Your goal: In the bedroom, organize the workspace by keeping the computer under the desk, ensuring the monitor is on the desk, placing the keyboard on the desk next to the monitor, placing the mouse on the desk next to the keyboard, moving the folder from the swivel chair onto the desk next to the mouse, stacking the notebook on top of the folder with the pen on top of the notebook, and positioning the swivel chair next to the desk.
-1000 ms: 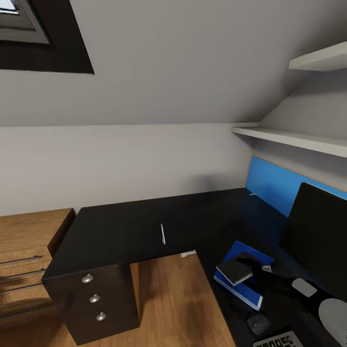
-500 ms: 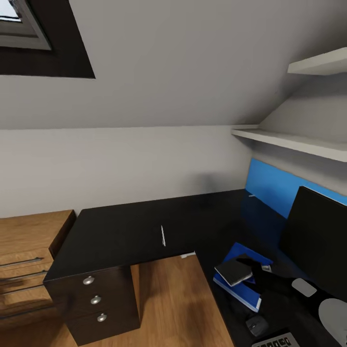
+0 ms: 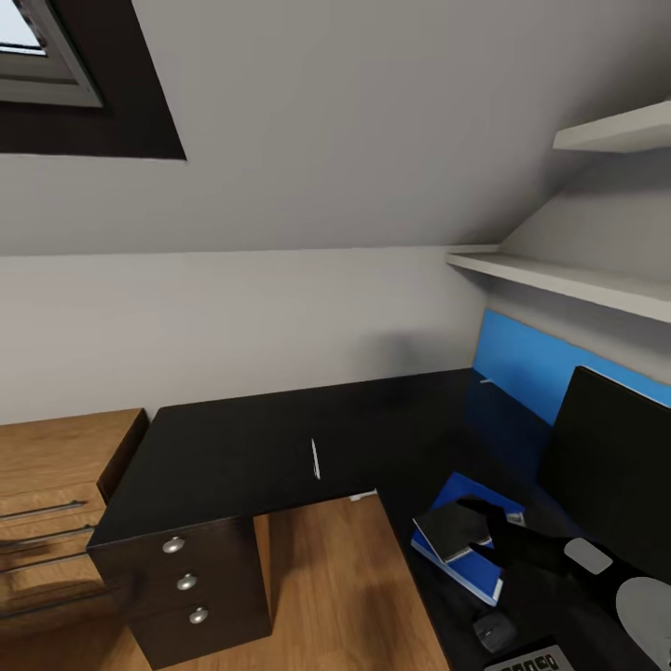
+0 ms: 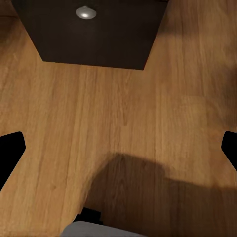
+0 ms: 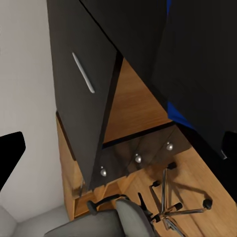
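- The left fingers [image 4: 10, 150] are standing spread wide with nothing between them, hanging over the bare wood floor [image 4: 123, 108] in front of the drawer block.
- The right fingers [image 5: 10, 155] are also gaping wide and, as far as I can tell, gripping nothing; they are hovering right at the notebook [image 3: 453, 527].
- The notebook is lying slightly askew on the folder [image 3: 466, 568], on the tabletop [image 3: 233, 447] near the mouse [image 3: 492, 632] and in front of the monitor [image 3: 610, 466].
- The pen [image 3: 315, 458] is lying alone, well apart, near the tabletop's front edge.
- It is looking light, stiff, slick and prone to rolling; I would be pinching it across its middle, fingers coming straight down.
- No brand or label is showing; the keyboard [image 3: 527, 660] legends are too small to read.
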Available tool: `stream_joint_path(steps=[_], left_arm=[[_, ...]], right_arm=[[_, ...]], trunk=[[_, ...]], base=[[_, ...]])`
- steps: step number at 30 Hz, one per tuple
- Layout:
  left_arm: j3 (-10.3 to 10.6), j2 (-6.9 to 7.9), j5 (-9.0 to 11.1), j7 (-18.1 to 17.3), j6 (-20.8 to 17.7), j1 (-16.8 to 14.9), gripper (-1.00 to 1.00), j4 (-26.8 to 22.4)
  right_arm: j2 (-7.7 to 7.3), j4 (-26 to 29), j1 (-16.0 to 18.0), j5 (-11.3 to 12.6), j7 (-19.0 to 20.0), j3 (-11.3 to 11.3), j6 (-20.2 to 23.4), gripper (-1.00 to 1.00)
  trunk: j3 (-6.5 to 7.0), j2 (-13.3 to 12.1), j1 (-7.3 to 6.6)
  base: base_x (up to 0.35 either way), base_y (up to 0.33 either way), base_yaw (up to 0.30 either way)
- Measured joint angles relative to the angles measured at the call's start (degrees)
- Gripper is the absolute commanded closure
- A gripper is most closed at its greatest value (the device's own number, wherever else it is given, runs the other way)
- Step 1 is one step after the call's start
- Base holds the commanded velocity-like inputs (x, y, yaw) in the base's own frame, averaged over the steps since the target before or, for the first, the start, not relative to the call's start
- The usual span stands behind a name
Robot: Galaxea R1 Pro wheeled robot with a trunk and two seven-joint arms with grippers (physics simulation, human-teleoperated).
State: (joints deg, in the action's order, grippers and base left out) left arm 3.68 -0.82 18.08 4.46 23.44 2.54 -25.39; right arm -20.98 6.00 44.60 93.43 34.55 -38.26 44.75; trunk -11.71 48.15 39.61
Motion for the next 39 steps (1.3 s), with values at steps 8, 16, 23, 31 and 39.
stream_joint_path(steps=[8,16,23,31,39], left_arm=[[0.02,-0.01,0.03,0.0,0.0,0.0,-1.0,0.0],[0.0,-0.01,0.06,0.0,0.0,0.01,-1.0,0.0],[-0.02,-0.02,0.1,0.0,0.0,0.02,-1.0,-0.01],[-0.01,-0.01,0.07,0.0,-0.01,0.01,-1.0,-0.01],[-0.01,-0.01,0.07,0.0,-0.01,0.01,-1.0,-0.01]], right_arm=[[-0.06,0.0,0.0,0.09,0.14,0.13,-0.2,-1.0],[-0.06,0.1,0.0,0.21,0.56,0.11,-1.13,-1.0],[-0.01,0.34,0.0,0.21,2.2,0.08,-1.47,-1.0],[0.01,3.26,0.0,0.13,2.91,0.04,-2.99,-1.0],[0.06,6.53,0.0,-0.19,2.94,-0.33,-5.41,-1.0]], trunk=[[0.55,-1.22,-0.67],[0.55,-1.22,-0.67],[0.49,-1.22,-0.67],[0.16,-1.22,-0.67],[-0.2,-1.22,-0.67]], base=[[0.0,0.0,0.0],[0.0,0.0,0.0],[0.0,0.0,0.056],[0.0,0.0,0.194],[0.0,0.0,0.235]])
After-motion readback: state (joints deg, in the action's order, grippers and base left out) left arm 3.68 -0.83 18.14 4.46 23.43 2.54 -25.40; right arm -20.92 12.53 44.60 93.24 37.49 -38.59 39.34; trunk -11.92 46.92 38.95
